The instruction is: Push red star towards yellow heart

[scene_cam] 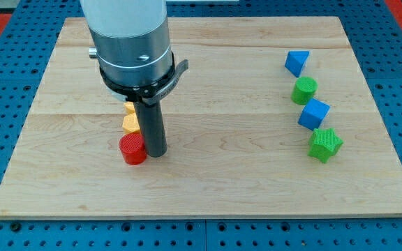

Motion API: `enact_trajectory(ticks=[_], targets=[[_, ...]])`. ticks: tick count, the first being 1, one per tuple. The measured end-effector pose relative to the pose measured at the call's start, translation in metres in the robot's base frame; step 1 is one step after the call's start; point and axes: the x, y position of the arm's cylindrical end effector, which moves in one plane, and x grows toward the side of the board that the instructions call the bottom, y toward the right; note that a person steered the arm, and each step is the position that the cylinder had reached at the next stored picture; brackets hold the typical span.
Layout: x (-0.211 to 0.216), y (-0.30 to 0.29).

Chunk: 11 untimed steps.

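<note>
My tip [156, 154] stands on the board in the view's left half, right against the right side of a red block [132, 149] that looks round from here. Just above the red block, an orange-yellow block [130, 123] peeks out from behind the rod, its shape largely hidden. A small yellow piece [128, 107] shows above it under the arm's body; I cannot tell its shape. No clear red star or yellow heart outline can be made out.
At the view's right, a column of blocks: a blue triangle [296, 62], a green cylinder [303, 90], a blue cube [313, 113] and a green star [324, 144]. The wooden board [222, 188] lies on a blue pegboard surface.
</note>
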Motion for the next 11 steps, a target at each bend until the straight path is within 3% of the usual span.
enact_trajectory(ticks=[1, 2, 3, 4, 5, 7, 8, 11], targets=[[-0.015, 0.005], [-0.063, 0.042], [-0.144, 0.044], [-0.186, 0.043], [-0.188, 0.004], [-0.177, -0.001], [-0.211, -0.001], [-0.169, -0.030]])
